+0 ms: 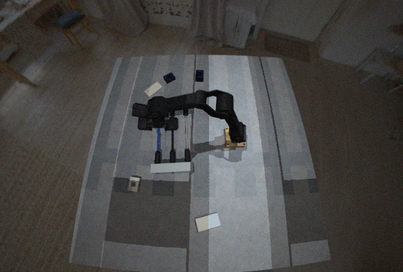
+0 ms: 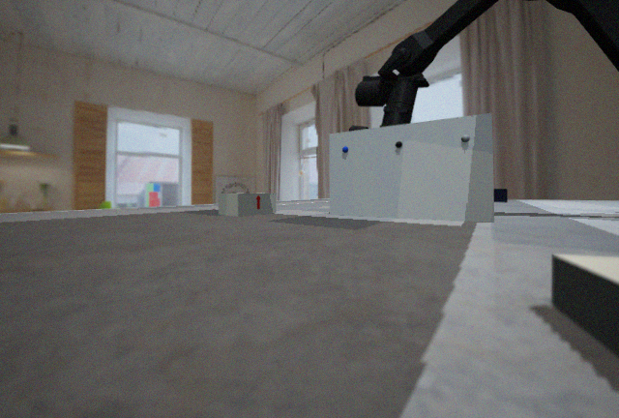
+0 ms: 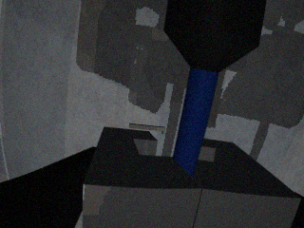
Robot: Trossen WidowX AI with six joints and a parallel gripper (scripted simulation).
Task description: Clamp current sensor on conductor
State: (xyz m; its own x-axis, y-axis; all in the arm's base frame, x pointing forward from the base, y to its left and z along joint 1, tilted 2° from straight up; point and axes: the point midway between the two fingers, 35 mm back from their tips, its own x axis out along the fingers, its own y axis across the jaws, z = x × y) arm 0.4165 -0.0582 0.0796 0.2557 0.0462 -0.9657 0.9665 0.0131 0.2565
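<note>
My gripper (image 1: 158, 124) (image 3: 167, 164) is shut on a dark grey block-shaped sensor (image 3: 142, 204), at the left end of the conductors. The black fingers flank the sensor in the wrist view. The blue conductor (image 1: 158, 140) (image 3: 197, 109) runs down between the sensor's two raised sides in that view. A seam shows in the sensor's near face. Whether it is latched, and its arrow, cannot be told. A black conductor (image 1: 172, 138) and a grey conductor (image 1: 186, 132) run beside the blue one. No LOAD lettering is legible. The fingertips are hidden behind the panel in the exterior view.
A pale upright panel (image 1: 170, 167) (image 2: 429, 178) carries the conductor ends. A pale block (image 1: 131, 187) (image 2: 228, 204) with a red arrow stands beyond it. Pale flat pieces (image 1: 152, 89) (image 1: 207, 222) and dark blue blocks (image 1: 169, 77) (image 1: 199, 75) lie on the table.
</note>
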